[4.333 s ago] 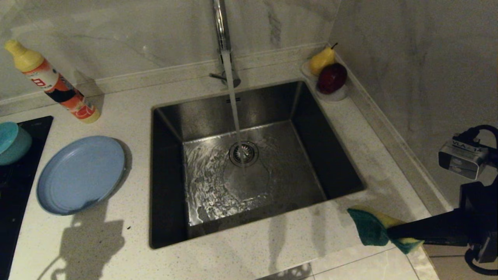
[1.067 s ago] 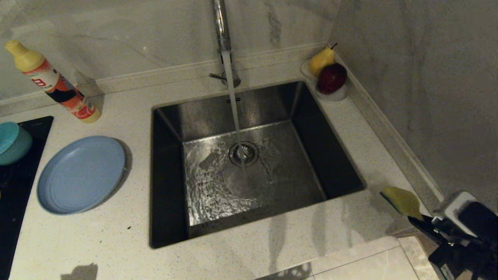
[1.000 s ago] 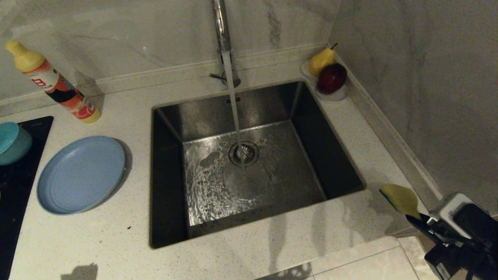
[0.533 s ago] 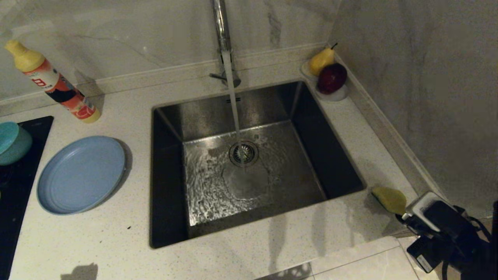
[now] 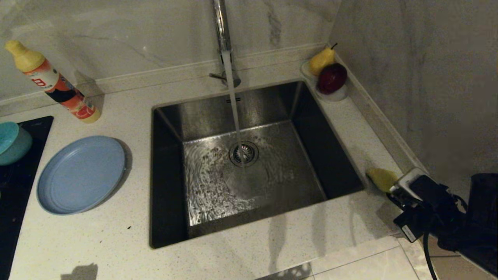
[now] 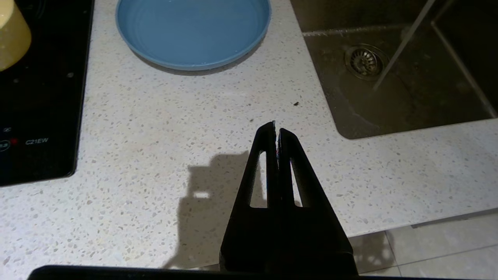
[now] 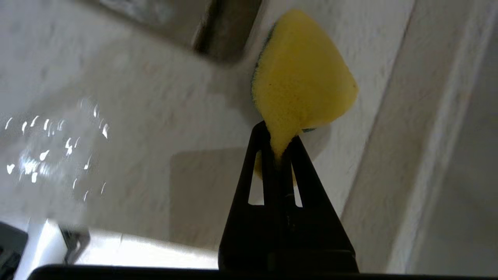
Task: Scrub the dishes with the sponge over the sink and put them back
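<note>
Since the earlier frames, the yellow, teal-backed sponge [image 7: 303,85], clamped in the right gripper [image 7: 279,149], was carried toward the steel sink's [image 5: 171,182] right rim. "C21EW" is printed on the black hob [image 6: 39,116]; the left gripper [image 6: 276,130] is held closed, empty.

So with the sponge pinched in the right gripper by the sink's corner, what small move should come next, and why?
Probably the left gripper should reach for the blue plate: it hangs shut and empty over the counter, while the right gripper has the sponge ready beside the sink, where water is running.
</note>
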